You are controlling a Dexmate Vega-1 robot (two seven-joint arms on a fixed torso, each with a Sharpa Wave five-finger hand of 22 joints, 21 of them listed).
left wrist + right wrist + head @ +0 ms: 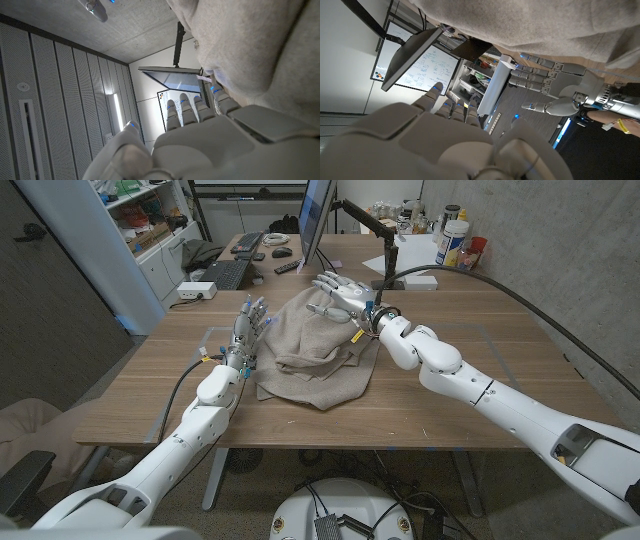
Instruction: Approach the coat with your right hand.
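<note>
A beige coat (315,350) lies crumpled in a heap on the middle of the wooden table (480,380). My right hand (341,293) is open at the coat's far right edge, fingers spread over the fabric; whether it touches the cloth I cannot tell. My left hand (249,327) stands open at the coat's left edge, fingers pointing away from me. The coat (250,45) hangs close beside my left hand (200,145) in the left wrist view. From the right wrist, my right hand (435,140) faces the coat (530,25) and my left hand (555,80) beyond it.
A monitor (315,220) stands just behind the coat, with a keyboard (225,275), a remote (288,268) and a small white box (195,290) to its left. Bottles and cans (455,240) sit at the far right corner by a concrete wall. Shelves (140,220) stand far left.
</note>
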